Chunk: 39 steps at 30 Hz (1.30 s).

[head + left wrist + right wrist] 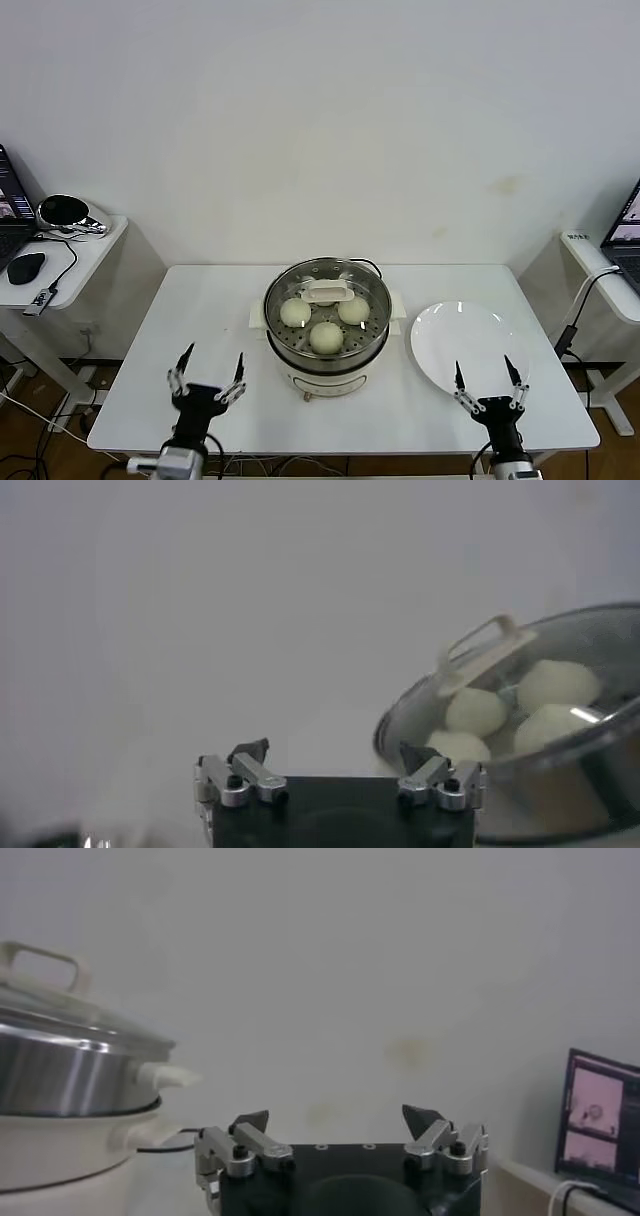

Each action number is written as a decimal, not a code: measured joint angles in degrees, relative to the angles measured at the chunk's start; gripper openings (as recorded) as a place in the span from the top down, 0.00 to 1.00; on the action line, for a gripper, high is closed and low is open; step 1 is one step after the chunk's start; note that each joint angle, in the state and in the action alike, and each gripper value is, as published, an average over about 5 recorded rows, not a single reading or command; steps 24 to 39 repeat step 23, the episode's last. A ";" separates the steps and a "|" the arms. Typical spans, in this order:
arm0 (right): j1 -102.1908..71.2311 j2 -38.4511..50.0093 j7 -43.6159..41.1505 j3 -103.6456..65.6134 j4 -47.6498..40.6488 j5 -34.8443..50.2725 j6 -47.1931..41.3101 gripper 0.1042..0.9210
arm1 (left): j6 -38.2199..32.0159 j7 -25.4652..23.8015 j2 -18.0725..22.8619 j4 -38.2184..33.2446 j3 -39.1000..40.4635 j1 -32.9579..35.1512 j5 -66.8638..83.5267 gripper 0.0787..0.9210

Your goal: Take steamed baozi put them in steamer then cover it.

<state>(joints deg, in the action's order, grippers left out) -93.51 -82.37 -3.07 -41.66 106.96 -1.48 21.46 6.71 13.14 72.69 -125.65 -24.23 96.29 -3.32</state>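
White wall behind, white desk (200, 330) in front, side benches with laptops at both edges. Left gripper (207, 383) low at the near desk edge, pointing up and away, arm cut off below the head view. Jaws spread wide, holding nothing, touching nothing. Right gripper (487, 385) in a matching pose at the near edge, jaws likewise spread wide and empty, tips over the near rim of the white plate (465, 345).

Ahead of the left jaws and off toward the right: the steamer (327, 330), mid-desk, well apart from both grippers. Seated on it, the cover (328, 292), its cream bar handle toward the far side. Through the glass, three steamed baozi (327, 337) plain in the head view; a fourth visible through the cover in the left wrist view, lying under the handle. Beside the steamer, ahead of the right jaws: the plate, bare.

Steamer seen only in part in both wrist views, cut by the frame edge. Power cord (372, 266) partly hidden behind the pot.
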 measured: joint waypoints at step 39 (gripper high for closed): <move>-6.53 4.70 -5.23 2.53 6.52 9.21 -12.16 0.12 | -8.53 -1.15 3.66 5.72 -6.02 6.74 17.24 0.12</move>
